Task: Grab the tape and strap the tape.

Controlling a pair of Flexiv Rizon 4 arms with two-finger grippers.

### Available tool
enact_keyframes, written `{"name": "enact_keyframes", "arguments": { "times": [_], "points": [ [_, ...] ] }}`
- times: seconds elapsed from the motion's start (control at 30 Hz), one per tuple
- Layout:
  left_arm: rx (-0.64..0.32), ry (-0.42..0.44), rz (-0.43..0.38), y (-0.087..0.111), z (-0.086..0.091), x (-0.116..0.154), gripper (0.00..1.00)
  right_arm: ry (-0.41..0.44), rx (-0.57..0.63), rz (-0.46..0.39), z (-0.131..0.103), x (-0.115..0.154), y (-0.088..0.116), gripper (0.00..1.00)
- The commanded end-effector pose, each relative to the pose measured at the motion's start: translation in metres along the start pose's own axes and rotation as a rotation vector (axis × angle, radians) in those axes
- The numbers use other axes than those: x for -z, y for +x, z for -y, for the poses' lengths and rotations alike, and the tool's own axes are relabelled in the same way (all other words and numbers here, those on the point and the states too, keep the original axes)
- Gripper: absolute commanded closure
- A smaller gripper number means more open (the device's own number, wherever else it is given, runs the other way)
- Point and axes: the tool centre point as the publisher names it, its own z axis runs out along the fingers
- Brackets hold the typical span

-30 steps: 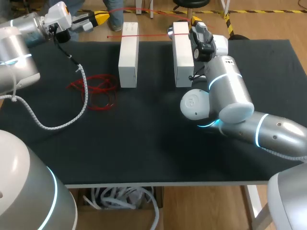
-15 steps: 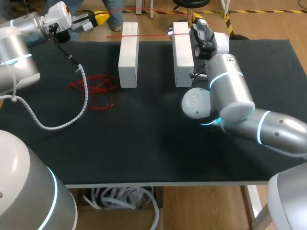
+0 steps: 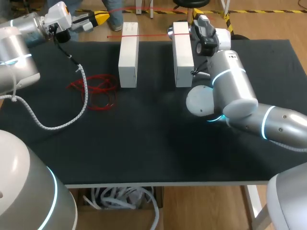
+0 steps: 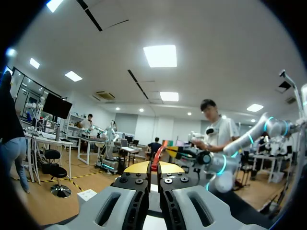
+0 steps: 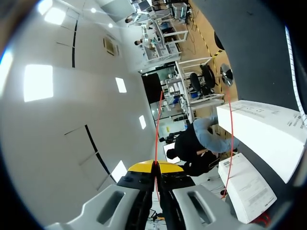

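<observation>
A thin red tape (image 3: 144, 9) runs taut behind two upright white boxes, one on the left (image 3: 128, 55) and one on the right (image 3: 182, 57). A band of the tape crosses the left box near its far end. A loose heap of red tape (image 3: 93, 88) lies on the black mat left of the boxes. My left gripper (image 3: 101, 18) hovers at the far left, shut on the tape (image 4: 154, 160) between its yellow tips (image 4: 136, 167). My right gripper (image 5: 156, 166), just behind the right box, is shut on the tape (image 5: 158, 124). From there the tape leads off toward the two boxes (image 5: 261, 127).
The left arm's white coiled cable (image 3: 57, 125) loops over the mat's left part. My right arm's elbow (image 3: 204, 100) hangs low over the mat (image 3: 144, 148), right of the boxes. The boxes stand close together at the back.
My right arm has shifted slightly right and toward the back, its wrist now further right of the right box. The left arm and the boxes have not moved.
</observation>
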Motion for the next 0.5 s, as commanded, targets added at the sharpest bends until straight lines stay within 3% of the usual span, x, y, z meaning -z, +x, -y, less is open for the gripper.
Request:
{"name": "enact_keyframes", "arguments": {
  "times": [0.03,0.5],
  "points": [
    [-0.001,0.002,0.001,0.0,-0.0006,-0.0001,1.0,0.017,0.013,0.011,-0.0034,-0.0016,0.003,1.0],
    [-0.001,0.002,0.001,0.0,-0.0006,-0.0001,1.0,0.05,0.039,0.018,0.003,0.0017,-0.0004,1.0]
  ]
}}
